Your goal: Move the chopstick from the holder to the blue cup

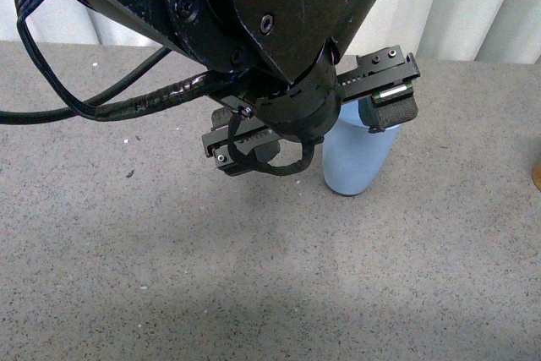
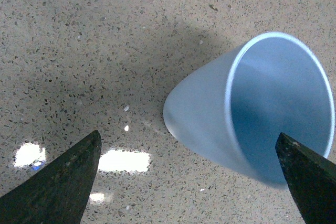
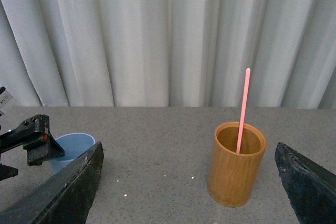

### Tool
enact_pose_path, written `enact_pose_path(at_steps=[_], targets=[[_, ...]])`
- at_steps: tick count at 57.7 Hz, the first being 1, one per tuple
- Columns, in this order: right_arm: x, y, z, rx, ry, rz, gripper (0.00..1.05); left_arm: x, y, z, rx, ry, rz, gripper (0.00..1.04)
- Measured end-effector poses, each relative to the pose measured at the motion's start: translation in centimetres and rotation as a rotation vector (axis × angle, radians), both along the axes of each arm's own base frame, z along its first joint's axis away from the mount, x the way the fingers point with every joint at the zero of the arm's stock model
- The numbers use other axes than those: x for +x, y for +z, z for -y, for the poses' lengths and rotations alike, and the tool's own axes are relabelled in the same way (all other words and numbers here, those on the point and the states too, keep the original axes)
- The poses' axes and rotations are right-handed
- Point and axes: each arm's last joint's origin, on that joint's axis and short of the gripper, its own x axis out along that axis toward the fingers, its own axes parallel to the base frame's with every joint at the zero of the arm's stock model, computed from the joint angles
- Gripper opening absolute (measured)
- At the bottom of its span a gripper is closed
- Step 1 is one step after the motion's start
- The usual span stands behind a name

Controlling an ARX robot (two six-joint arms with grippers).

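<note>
The blue cup (image 1: 359, 158) stands upright on the grey table, and in the left wrist view the blue cup (image 2: 210, 124) shows an empty inside. My left gripper (image 1: 319, 137) hangs open just above it, one fingertip (image 2: 310, 177) over the rim and the other out over bare table. In the right wrist view a single pink chopstick (image 3: 243, 108) leans upright in the bamboo holder (image 3: 236, 174). My right gripper (image 3: 189, 182) is open and empty, well back from the holder, which sits between its fingers in that view. The blue cup (image 3: 71, 145) shows there too.
White curtains (image 3: 168, 35) close off the far side of the speckled table (image 1: 169, 276). A sliver of the holder (image 1: 536, 177) shows at the front view's right edge. My left arm and its black cables (image 1: 101, 107) fill the upper left of that view.
</note>
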Motion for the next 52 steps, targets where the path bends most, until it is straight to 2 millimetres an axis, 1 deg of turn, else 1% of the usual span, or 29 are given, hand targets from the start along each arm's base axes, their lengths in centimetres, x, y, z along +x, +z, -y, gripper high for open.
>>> enact_pose_path(at_steps=[24,40,41,43,44,45,46,49,52], targets=[[0.0,0.0,0.0,0.0,0.0,0.0,0.95,0.0,0.2,-0.1,-0.014,-0.004,0.007,0.98],[0.0,0.0,0.0,0.0,0.0,0.0,0.95,-0.3,2.5,-1.2,-0.045,0.005,0.076,0.98],[0.0,0.0,0.0,0.0,0.0,0.0,0.95,-0.3,2.4,-1.2,-0.035,0.008,0.093,0.98],[0.0,0.0,0.0,0.0,0.0,0.0,0.95,-0.3,2.1,-1.5,0.008,0.033,0.216,0.93],[0.0,0.0,0.0,0.0,0.0,0.0,0.95,-0.3,2.0,-1.9,0.041,0.061,0.314,0.9],[0.0,0.0,0.0,0.0,0.0,0.0,0.95,-0.4,1.9,-2.2,0.061,0.075,0.36,0.88],[0.0,0.0,0.0,0.0,0.0,0.0,0.95,-0.6,1.7,-2.8,0.1,0.101,0.442,0.84],[0.0,0.0,0.0,0.0,0.002,0.0,0.95,-1.6,1.5,-4.6,0.163,0.125,0.577,0.77],[0.0,0.0,0.0,0.0,-0.002,0.0,0.95,-2.9,1.9,-7.4,0.233,0.139,0.701,0.68]])
